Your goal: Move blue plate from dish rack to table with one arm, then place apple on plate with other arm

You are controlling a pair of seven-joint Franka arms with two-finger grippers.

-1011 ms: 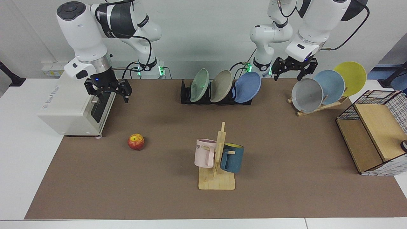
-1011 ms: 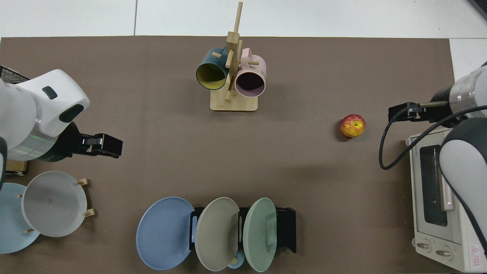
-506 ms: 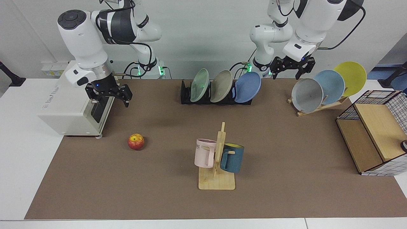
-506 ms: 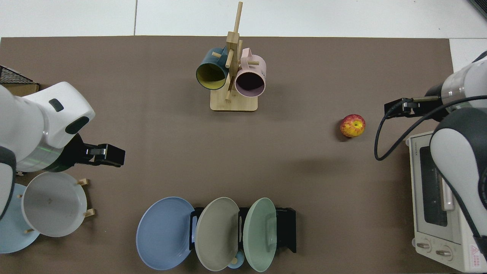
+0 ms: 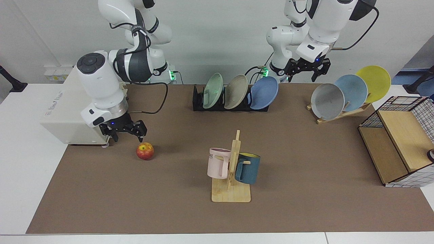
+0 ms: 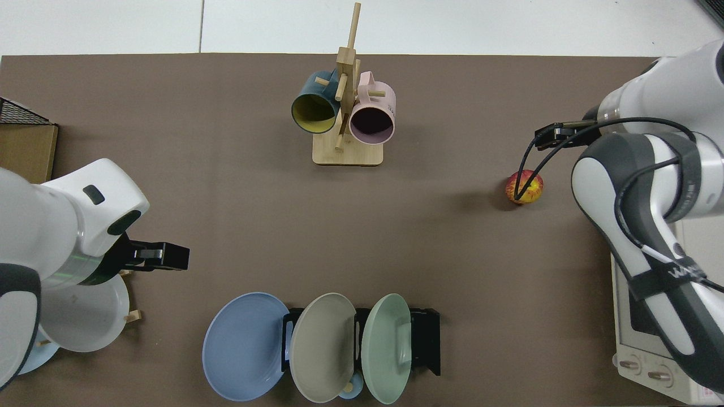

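Your right hand [image 5: 124, 130] hangs open and empty well above the table, still short of the apple [image 5: 145, 151]. Nothing is done yet: the blue plate [image 5: 263, 93] stands in the rack [image 5: 198, 101], and your left hand [image 5: 304, 68], open, empty, hovers near it.

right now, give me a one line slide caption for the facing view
Right claw open, raised short of the apple; left claw open, raised past the blue plate in the dish rack.

A wooden mug stand [image 5: 231, 189] holds a pink mug [image 5: 218, 162] and a teal mug [image 5: 247, 168].
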